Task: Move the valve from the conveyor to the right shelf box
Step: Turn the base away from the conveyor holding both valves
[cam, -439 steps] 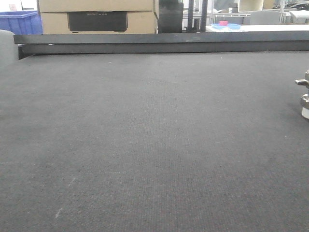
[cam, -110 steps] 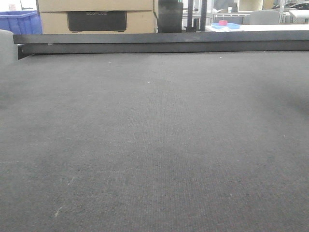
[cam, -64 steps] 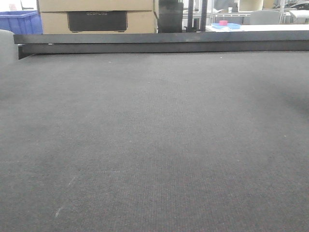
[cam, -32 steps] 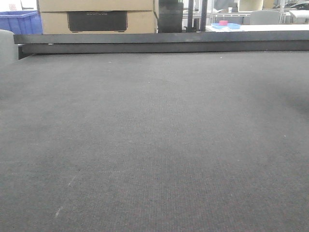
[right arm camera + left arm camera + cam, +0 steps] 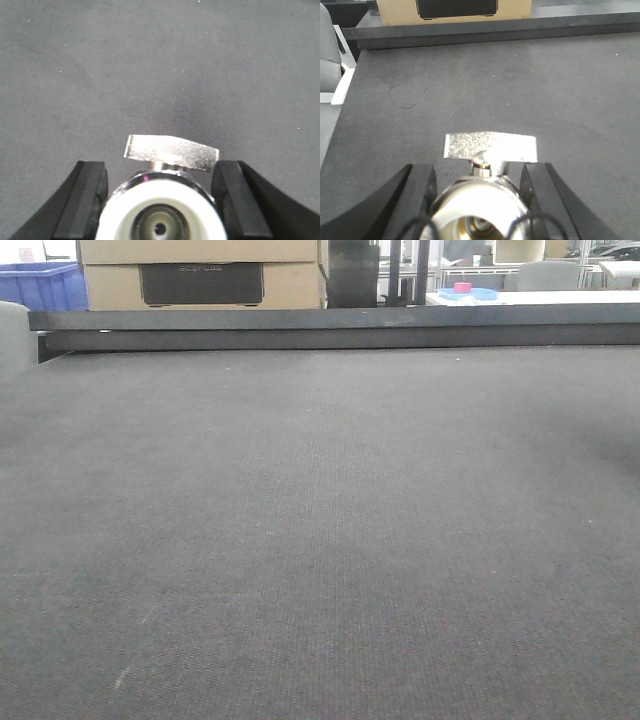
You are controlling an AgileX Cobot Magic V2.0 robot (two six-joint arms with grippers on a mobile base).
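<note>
Had one valve (image 5: 477, 197) pinched tight in the left gripper (image 5: 477, 172), apparently held clear of the conveyor (image 5: 320, 520), probably ready for the carry. Same deal with the right gripper (image 5: 160, 169): squeezed around another valve (image 5: 160, 212), pale base toward the lens. Saw nothing on the belt out front, with loads of room up to the far rail (image 5: 330, 328). Could spot the shelf box behind the conveyor.

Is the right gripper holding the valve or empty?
Holding: the valve sits between the right gripper's black fingers, which press its sides, over the conveyor.
</note>
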